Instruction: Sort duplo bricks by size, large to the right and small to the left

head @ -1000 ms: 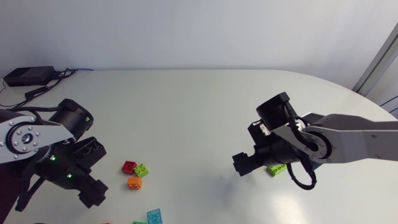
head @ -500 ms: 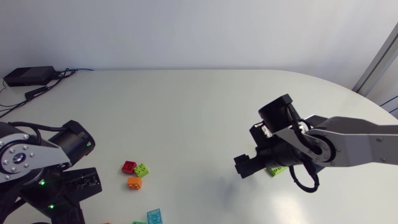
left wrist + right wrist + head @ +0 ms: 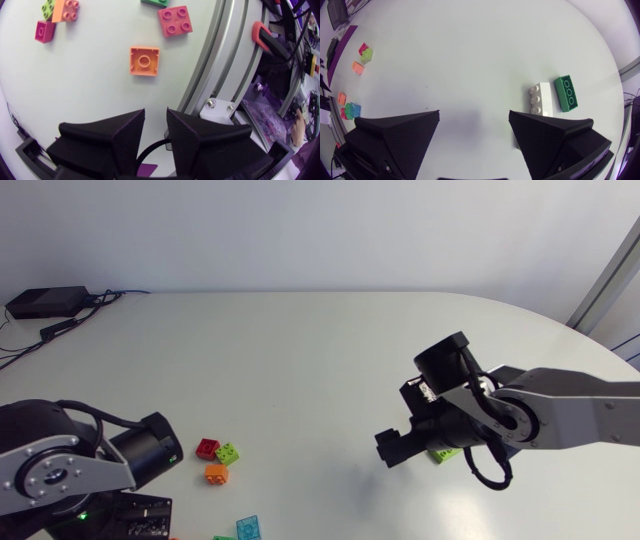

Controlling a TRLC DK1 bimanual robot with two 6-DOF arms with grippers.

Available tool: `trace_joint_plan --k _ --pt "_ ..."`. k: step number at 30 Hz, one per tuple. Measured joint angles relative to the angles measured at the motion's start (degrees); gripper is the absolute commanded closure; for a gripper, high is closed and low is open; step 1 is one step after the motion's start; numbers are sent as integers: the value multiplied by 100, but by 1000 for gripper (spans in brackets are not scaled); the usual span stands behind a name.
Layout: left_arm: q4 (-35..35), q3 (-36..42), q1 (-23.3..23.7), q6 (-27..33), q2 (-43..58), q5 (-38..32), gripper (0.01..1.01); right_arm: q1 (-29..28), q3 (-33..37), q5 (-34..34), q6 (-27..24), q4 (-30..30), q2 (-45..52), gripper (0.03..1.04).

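Observation:
Small bricks lie in a cluster at the table's front left: red [image 3: 207, 447], lime green [image 3: 228, 452], orange [image 3: 216, 473] and teal [image 3: 248, 528]. My left gripper [image 3: 156, 125] hangs over the table's front edge, shut with nothing between its fingers. Ahead of it lie an upturned orange four-stud brick [image 3: 144, 61] and a salmon four-stud brick [image 3: 175, 21]. My right gripper [image 3: 474, 120] stands open low over bare table, right of the middle. A long white brick [image 3: 540, 98] and a long green brick [image 3: 566, 93] lie side by side just ahead of its right finger [image 3: 555, 135].
An aluminium rail [image 3: 220, 55] runs along the table's front edge beside my left gripper. A lime brick [image 3: 445, 452] shows partly under my right arm [image 3: 520, 415]. A black box with cables [image 3: 45, 302] sits at the far left corner.
My left arm has swung back toward the front left edge, away from the small bricks, and its fingers have closed. The right arm has stayed still.

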Motion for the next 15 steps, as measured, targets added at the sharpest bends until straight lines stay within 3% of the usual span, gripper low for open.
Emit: trace_joint_plan --k 6,15 --pt "114 2 -581 -7 407 -15 707 0 0 -2 2 2 0 66" --pt "702 166 -931 -116 1064 101 705 0 -39 0 0 4 0 66"
